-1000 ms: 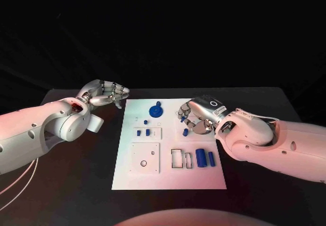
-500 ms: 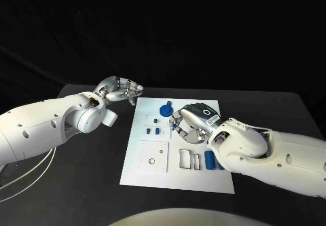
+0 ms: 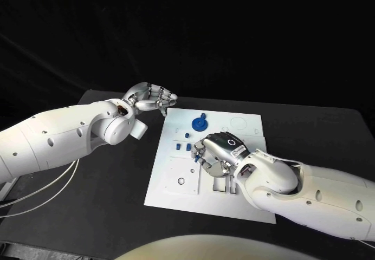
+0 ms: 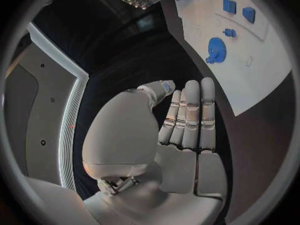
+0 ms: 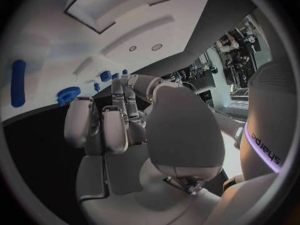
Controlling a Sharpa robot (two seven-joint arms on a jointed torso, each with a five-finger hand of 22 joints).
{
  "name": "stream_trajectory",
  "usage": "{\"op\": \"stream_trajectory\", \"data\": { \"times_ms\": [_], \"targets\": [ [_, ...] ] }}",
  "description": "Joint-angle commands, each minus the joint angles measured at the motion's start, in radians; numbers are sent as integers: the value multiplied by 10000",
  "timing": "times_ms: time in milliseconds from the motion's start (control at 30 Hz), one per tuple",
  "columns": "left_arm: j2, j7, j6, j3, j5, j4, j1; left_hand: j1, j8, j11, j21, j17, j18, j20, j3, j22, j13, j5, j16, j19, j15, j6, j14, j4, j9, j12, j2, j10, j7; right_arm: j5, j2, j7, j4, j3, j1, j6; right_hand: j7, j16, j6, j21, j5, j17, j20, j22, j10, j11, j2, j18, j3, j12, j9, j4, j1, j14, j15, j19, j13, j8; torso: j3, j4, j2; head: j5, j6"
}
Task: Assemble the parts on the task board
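Note:
The white task board [image 3: 173, 201] lies in the middle of the black table. A blue gear [image 3: 199, 124] stands near its far edge, and small blue parts [image 3: 183, 146] sit just nearer than it. My right hand [image 3: 215, 158] hovers over the board's middle, fingers bent downward, with a small blue part in them. My left hand [image 3: 153, 96] hangs off the board's far left corner, holding nothing. The left wrist view has its fingers [image 4: 190, 115] straight and side by side, with the board [image 4: 262, 75] and gear [image 4: 215, 50] beyond. From the right wrist, the gear [image 5: 67, 94] and a blue cylinder [image 5: 19, 82] lie on the board [image 5: 56, 40].
Rectangular slots [image 3: 222, 184] are cut into the board beside my right forearm [image 3: 304, 189], which covers the board's near right part. A square plate with a small hole [image 3: 181, 180] sits on the board's left. Black table [image 3: 102, 189] lies bare on both sides.
The head camera has shifted. My right hand has moved from the board's right side in over its middle, and the arm now hides the blue cylinders. My left hand stays by the far left corner.

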Motion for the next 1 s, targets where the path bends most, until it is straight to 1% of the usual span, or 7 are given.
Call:
{"op": "stream_trajectory", "data": {
  "times_ms": [33, 100, 233, 433, 567, 867, 1000],
  "targets": [
    [35, 54, 194, -3, -58, -6, 1, -45, -64, 0, -47, -1, 150, 41, -50, -14, -9, 22, -22, -14, 37, -75, 7, 5, -10, 63, 3, -87, 21, -143, 80, 117, -76, -17, -122, 214, 5, -60, 28, -38, 34, -10, -40, 494, 377, -331, 100, -85, 61, 59, 15, -23, -7, 99, -61, -8, -7, 33, -3, -1, 9, 125, -66],
    [40, 50, 201, -6, -60, -11, 1, -45, -64, 0, -47, -1, 150, 41, -50, -14, -9, 22, -22, -14, 37, -75, 7, 5, -10, 63, 3, -87, 21, -149, 122, 126, -104, -24, -194, 225, 5, -60, 28, -38, 34, -10, -40, 494, 377, -331, 100, -85, 61, 59, 15, -23, -7, 99, -61, -8, -7, 33, -1, -8, 12, 166, -79],
    [51, 44, 207, -9, -69, -24, 2, -45, -64, 0, -47, -1, 150, 41, -50, -14, -9, 22, -22, -14, 37, -75, 7, 5, -10, 63, 3, -87, 21, -165, 204, 136, -155, -34, -303, 242, 5, -60, 28, -38, 34, -10, -40, 494, 377, -331, 100, -85, 61, 59, 15, -23, -7, 99, -61, -8, -7, 33, 4, 5, 19, 236, -117],
    [58, 39, 220, -11, -78, -28, 2, -42, -66, 3, -48, 2, 150, 44, -55, -18, -8, 20, -17, -7, 40, -80, 7, 1, -9, 72, 1, -104, 23, -198, 262, 134, -205, -43, -370, 252, 10, -66, 21, -44, 33, -19, -40, 492, 371, -328, 108, -83, 66, 51, 14, -29, -7, 97, -59, -13, -4, 27, -1, 9, 13, 333, -162],
    [60, 36, 226, -12, -81, -28, 2, -42, -66, 3, -48, 2, 150, 44, -55, -18, -8, 20, -17, -7, 40, -80, 7, 1, -9, 72, 1, -104, 23, -281, 307, 132, -247, -56, -407, 256, 12, -62, 17, -33, 32, -11, -40, 501, 368, -326, 112, -86, 68, 47, 14, -31, -8, 99, -58, -7, -3, 24, -9, -2, 6, 363, -157],
    [59, 22, 244, -12, -91, -21, 2, -42, -66, 3, -48, 2, 150, 44, -55, -18, -8, 20, -17, -7, 40, -80, 7, 1, -9, 72, 1, -104, 23, -398, 359, 107, -314, -69, -487, 264, 15, -63, 13, -52, 31, -11, -40, 490, 365, -323, 117, -82, 70, 42, 13, -34, -10, 99, -56, -18, -1, 20, -3, 9, 11, 391, -162],
    [56, 15, 251, -12, -94, -17, 2, -42, -66, 3, -48, 2, 150, 44, -55, -18, -8, 20, -17, -7, 40, -80, 7, 1, -9, 72, 1, -104, 23, -489, 370, 104, -327, -73, -501, 282, 15, -63, 13, -52, 31, -11, -40, 490, 365, -323, 117, -82, 70, 42, 13, -34, -10, 99, -56, -18, -1, 20, -5, -1, 12, 395, -173]
  ]
}}
